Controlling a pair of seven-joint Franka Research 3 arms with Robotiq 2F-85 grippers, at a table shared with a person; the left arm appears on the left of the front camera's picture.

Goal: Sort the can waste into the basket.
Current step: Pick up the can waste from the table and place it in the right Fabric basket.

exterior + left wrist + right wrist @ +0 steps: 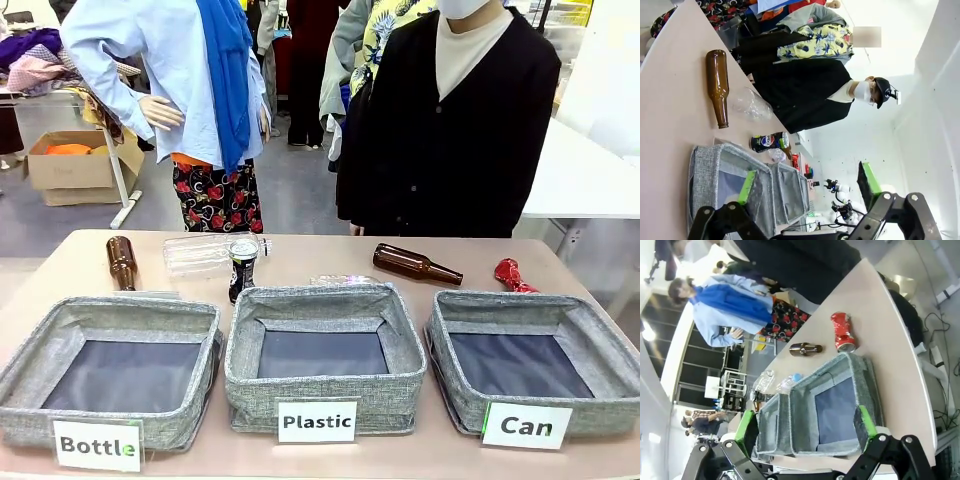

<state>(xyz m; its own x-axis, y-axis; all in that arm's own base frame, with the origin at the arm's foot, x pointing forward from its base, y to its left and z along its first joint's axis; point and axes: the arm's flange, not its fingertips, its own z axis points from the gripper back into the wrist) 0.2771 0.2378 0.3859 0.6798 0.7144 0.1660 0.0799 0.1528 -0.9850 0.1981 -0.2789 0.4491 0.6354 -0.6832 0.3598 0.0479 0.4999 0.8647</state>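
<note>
The crushed red can [512, 275] lies on the table just behind the grey basket labelled "Can" [590, 415] at the right. The black can [243, 262] stands upright behind the middle bin's left corner. In the right wrist view, my right gripper [805, 425] is open short of the Can basket [867, 385], and the red can [842, 331] lies beyond its far rim. In the left wrist view, my left gripper [807, 185] is open over the left end of the table, with the black can [769, 142] farther off. Both baskets' floors look bare.
Grey bins labelled "Plastic" [320, 385] and "Bottle" [110, 420] stand beside the Can basket. Two brown bottles [121, 262] [415, 264] and a clear plastic bottle [210, 250] lie behind them. A person in black stands at the far edge [450, 130].
</note>
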